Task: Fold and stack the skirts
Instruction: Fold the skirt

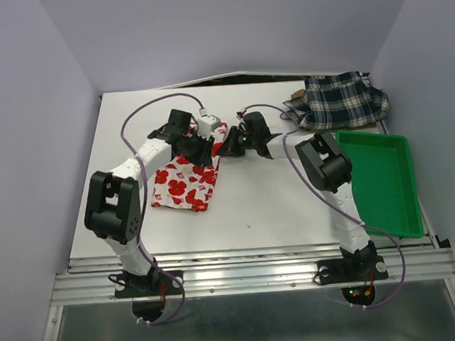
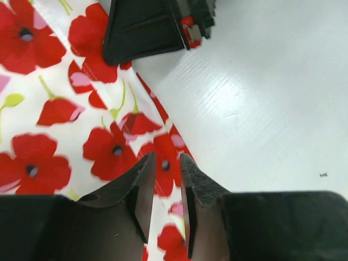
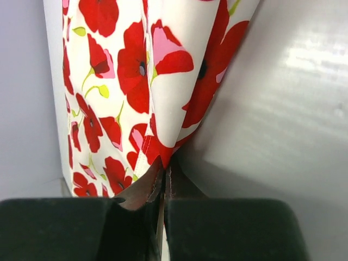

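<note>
Top external view shows the flowered skirt point(image 1: 186, 181) on the tabletop point(image 1: 276, 206), its long axis running from far right to near left, with both arms at its right long edge. Right jaws are clamped on the hem. Left jaws stand slightly parted above the cloth near the edge, seemingly holding nothing. Bare tabletop lies rightward.

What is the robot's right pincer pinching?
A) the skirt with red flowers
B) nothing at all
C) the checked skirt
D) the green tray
A: the right wrist view shows the right pincer closed on a fold of the skirt with red flowers; the checked skirt and the green tray lie apart from it.
</note>
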Available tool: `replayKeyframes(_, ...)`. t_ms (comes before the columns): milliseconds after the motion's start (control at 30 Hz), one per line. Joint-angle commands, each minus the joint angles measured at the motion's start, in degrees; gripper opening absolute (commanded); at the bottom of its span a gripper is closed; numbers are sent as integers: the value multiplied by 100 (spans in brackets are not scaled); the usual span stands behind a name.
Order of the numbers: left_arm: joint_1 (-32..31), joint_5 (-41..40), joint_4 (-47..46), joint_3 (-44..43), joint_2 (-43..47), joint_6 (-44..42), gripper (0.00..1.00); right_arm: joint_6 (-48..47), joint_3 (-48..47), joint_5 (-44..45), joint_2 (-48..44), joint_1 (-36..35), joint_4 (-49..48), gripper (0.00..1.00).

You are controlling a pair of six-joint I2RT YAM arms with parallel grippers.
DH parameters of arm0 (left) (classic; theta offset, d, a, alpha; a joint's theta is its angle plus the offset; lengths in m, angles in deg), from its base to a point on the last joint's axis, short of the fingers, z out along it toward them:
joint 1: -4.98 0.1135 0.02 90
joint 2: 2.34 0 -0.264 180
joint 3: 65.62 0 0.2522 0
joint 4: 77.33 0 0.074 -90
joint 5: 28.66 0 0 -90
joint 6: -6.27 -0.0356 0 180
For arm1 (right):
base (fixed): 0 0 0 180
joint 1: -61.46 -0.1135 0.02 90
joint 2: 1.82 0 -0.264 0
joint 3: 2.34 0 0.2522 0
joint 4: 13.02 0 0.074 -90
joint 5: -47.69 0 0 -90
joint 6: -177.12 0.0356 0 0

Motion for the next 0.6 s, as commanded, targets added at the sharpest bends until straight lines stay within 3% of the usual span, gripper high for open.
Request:
replayKeyframes(0, 349, 607, 956, 159, 778, -1030, 41, -1038, -491, 501, 460, 108, 1227, 1)
replayKeyframes(133, 333, -23, 1336, 510, 1068, -1270, 42, -1038, -537, 423, 478, 108, 1229, 1)
replayKeyframes(233, 9, -428, 1240, 914, 1410, -1139, 45, -915, -572, 370, 522, 108, 1237, 1)
replayKeyframes(300, -412, -1147, 1046, 1099, 1481, -937, 45, -818, -581, 343, 557, 108, 1220, 1)
replayKeyframes(567, -906, -2028, 493, 942, 972, -251, 49, -634, -642, 343, 593, 108, 1237, 3)
